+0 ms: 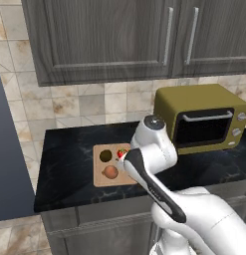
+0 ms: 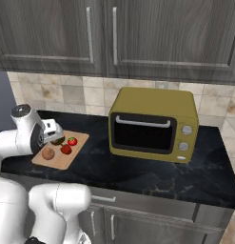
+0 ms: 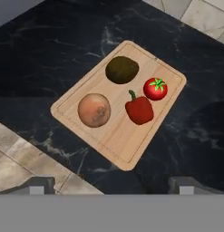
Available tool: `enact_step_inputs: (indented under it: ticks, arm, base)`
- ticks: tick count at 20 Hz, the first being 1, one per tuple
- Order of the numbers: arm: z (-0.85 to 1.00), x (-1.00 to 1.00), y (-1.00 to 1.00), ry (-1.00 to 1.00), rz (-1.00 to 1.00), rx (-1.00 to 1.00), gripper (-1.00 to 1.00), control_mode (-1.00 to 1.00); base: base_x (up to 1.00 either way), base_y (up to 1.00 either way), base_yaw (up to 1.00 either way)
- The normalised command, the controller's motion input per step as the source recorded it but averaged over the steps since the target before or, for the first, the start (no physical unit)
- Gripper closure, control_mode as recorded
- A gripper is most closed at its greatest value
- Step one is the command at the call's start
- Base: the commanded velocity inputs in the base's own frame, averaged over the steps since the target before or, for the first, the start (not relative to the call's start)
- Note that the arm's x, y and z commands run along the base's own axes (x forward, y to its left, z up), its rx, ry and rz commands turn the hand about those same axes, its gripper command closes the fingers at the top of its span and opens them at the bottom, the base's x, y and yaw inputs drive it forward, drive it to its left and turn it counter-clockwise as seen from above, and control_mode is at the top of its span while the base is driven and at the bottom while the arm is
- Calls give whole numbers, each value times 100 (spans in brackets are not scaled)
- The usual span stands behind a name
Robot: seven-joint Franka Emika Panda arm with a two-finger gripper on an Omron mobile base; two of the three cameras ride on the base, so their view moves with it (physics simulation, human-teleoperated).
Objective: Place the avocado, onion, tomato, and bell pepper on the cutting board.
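You had all four vegetables lying on the cutting board, which sat flat on the black marbled counter. The avocado lay at one end, the tomato beside it, the bell pepper just next to the tomato, and the onion across from the pepper; none of them touched. Your gripper hung above the board, clear of everything, with its jaws spread wide and nothing between them. From the hand view, the whole board lay ahead of the fingertips. Farther along the counter stood an olive-yellow toaster oven, its door closed.
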Motion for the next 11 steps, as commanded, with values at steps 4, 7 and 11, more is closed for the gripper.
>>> enact_step_inputs:
  ticks: [4, 7, 11]
  arm:
    - [77, -67, -1, -21, -2, 0, -100, -100]
    - [75, -65, 0, -17, -2, 1, -100, -100]
    - [76, -76, -2, -18, -3, 2, -100, -100]
  base:
    - [0, 0, 0]
    - [0, 0, 0]
    - [0, 0, 0]
